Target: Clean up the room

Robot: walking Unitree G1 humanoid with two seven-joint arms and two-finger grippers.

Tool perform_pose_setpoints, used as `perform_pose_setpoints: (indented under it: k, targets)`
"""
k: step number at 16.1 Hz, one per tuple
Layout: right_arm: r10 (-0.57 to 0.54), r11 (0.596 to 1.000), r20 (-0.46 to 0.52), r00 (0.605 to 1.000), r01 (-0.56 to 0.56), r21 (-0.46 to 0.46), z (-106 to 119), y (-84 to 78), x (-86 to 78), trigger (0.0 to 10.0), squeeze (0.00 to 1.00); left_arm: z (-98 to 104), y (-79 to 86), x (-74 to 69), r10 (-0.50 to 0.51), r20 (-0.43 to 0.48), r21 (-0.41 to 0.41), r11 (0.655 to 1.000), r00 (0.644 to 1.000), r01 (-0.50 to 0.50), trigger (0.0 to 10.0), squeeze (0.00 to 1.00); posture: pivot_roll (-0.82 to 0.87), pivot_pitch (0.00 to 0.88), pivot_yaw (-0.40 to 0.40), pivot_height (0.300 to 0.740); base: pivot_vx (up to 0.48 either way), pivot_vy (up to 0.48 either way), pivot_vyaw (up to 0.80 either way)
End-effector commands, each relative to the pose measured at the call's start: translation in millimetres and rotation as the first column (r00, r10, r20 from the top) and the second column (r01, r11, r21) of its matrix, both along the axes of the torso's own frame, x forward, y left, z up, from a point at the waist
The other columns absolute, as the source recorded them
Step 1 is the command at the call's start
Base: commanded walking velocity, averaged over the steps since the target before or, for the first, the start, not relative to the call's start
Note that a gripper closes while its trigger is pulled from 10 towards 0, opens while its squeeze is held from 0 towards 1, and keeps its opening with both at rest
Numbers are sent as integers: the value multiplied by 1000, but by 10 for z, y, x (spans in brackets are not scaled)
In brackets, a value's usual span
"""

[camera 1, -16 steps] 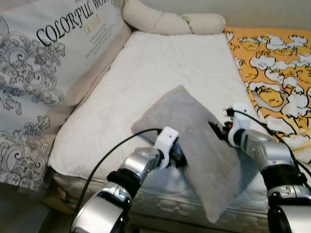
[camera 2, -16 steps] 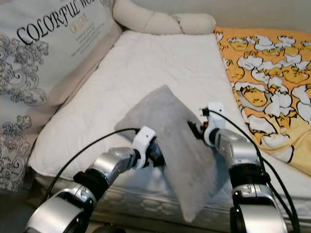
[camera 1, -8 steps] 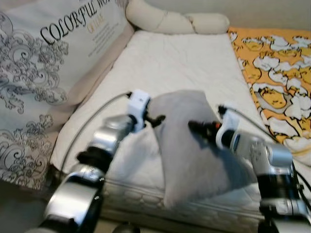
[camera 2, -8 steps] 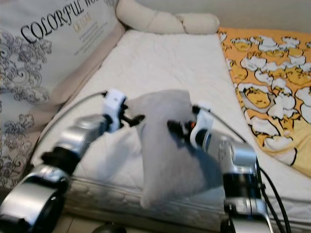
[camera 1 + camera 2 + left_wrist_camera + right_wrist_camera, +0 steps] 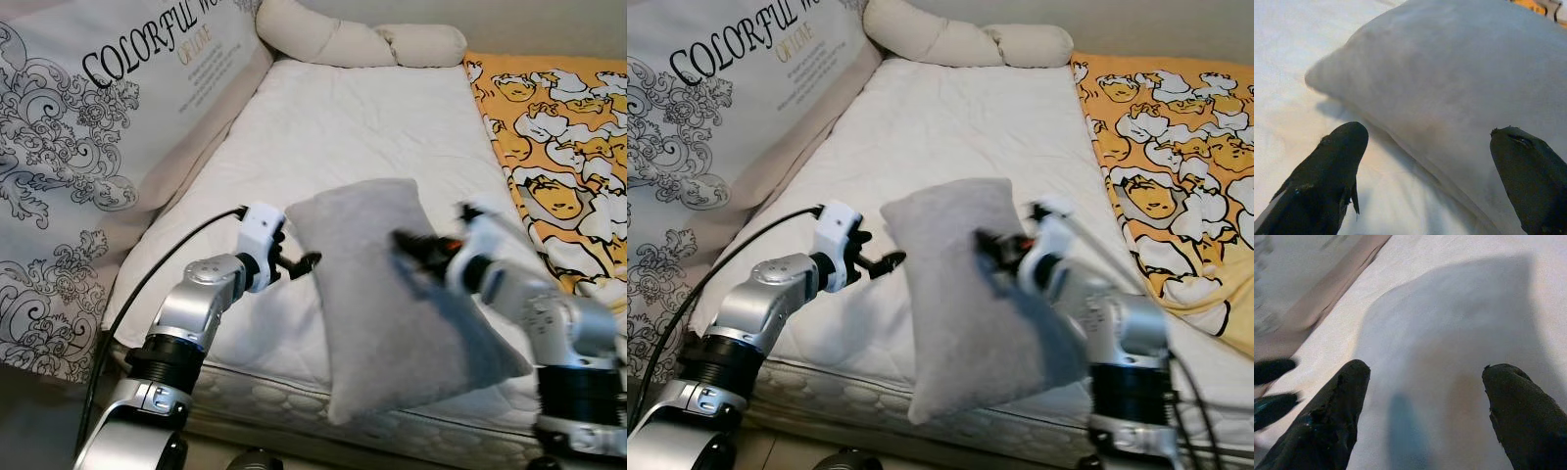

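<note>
Left gripper (image 5: pixel 306 260) spread wide, holding nothing, hovering over the white mattress (image 5: pixel 362 127) just beside the left edge of the grey pillow (image 5: pixel 392 284); in the left wrist view, both black fingers (image 5: pixel 1327 171) apart, with the pillow's rounded corner (image 5: pixel 1449 88) between and ahead of them, not pinched. Right gripper (image 5: pixel 416 253) likewise spread wide, over the upper middle of the pillow's face, blurred in the head views; in the right wrist view, the two fingers (image 5: pixel 1327 421) well apart above grey fabric (image 5: pixel 1449 357), whether touching it impossible to tell. Pillow itself at the near edge of the mattress, tilted, one corner raised toward the far end and the lower part draped to the bed's front edge. Further out, silver arms reaching in from both near corners, a black cable (image 5: pixel 157 284) looping off the left one. On the robot's left, a large printed cushion (image 5: pixel 98 117) with black lettering and grey scrollwork leaning along the mattress. At the far end, a cream bolster (image 5: pixel 353 41). On the robot's right, an orange blanket (image 5: pixel 558 117) with a white and yellow cartoon pattern.
</note>
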State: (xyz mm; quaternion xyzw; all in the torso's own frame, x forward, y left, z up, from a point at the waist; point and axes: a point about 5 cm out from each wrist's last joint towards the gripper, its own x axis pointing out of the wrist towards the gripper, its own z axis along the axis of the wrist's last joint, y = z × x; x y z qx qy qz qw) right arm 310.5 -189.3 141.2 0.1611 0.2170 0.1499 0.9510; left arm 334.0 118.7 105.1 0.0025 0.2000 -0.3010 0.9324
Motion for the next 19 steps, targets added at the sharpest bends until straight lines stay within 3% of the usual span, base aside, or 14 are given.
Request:
perform_pose_setpoints:
  k: [1, 2, 3, 4, 5, 6, 8, 10, 11, 15, 16, 17, 18, 19]
  targets:
    - [-75, 997, 14, 997, 74, 22, 23, -159, 43, 10000, 0, 7, -23, 9, 5, 35, -6, 1000, 999, -5, 10000, 0, -12, 0, 43, 740, 0, 0, 0]
    - [-86, 995, 17, 996, 85, 44, 27, -200, 48, 10000, 0, 0, -34, 13, 1, 70, 11, 1000, 998, -2, 10000, 0, -12, 0, 43, 740, 0, 0, 0]
    - [-116, 990, 10, 993, 115, 76, 11, -288, 52, 10000, 0, -26, -42, 33, 52, 97, 0, 999, 994, -53, 10000, 1000, -14, 0, 45, 740, 0, 0, 0]
    - [-182, 980, -21, 983, 183, 71, -106, -447, 63, 10000, 310, -20, -108, 28, 92, 42, -165, 983, 995, -84, 10000, 1000, -19, 0, 50, 740, 0, 0, 0]
    - [-202, 977, -27, 979, 203, 60, -148, -493, 68, 10000, 953, -21, -110, 35, 109, 38, -177, 979, 993, -100, 10000, 1000, -20, 0, 51, 740, 0, 0, 0]
    - [-262, 958, -61, 963, 267, 109, -301, -624, 83, 10000, 1000, -101, -153, 22, 107, 28, -174, 980, 994, -100, 10000, 1000, -18, 0, 55, 740, 0, 0, 0]
    - [-310, 935, -101, 945, 323, 146, -462, -734, 104, 10000, 1000, -225, -195, -7, 113, -47, -274, 954, 992, -122, 10000, 1000, -16, 0, 69, 740, 0, 0, 0]
    - [-247, 944, -104, 964, 263, 201, -520, -712, 107, 10000, 1000, -306, -250, -59, 85, -106, -396, 910, 991, -120, 10000, 1000, -13, 0, 74, 740, 0, 0, 0]
    - [-166, 957, -103, 981, 185, 221, -558, -651, 106, 10000, 1000, -370, -302, -117, 46, -161, -485, 866, 986, -120, 10000, 1000, -17, 0, 80, 740, 0, 0, 0]
    - [-34, 955, -106, 994, 63, 290, -649, -515, 105, 10000, 1000, -571, -415, -274, -35, -213, -544, 834, 976, -89, 10000, 1000, -35, 0, 89, 740, 0, 0, 0]
    - [12, 966, -141, 990, 25, 257, -743, -451, 70, 10000, 898, -675, -542, -363, -90, -255, -533, 844, 963, -62, 10000, 1000, -43, 0, 83, 740, 0, 0, 0]
    - [25, 977, -162, 986, 10, 212, -814, -434, 42, 10000, 188, -723, -614, -405, -113, -268, -523, 851, 957, -46, 10000, 1000, -44, 0, 82, 740, 0, 0, 0]
    - [32, 982, -184, 982, 3, 189, -879, -419, 11, 10000, 0, -769, -678, -438, -121, -288, -505, 862, 950, -43, 10000, 1000, -46, 0, 78, 740, 0, 0, 0]
    - [39, 987, -209, 977, -6, 159, -954, -401, -29, 10000, 0, -815, -737, -460, -107, -310, -479, 876, 945, -58, 10000, 573, -49, 0, 72, 740, 0, 0, 0]
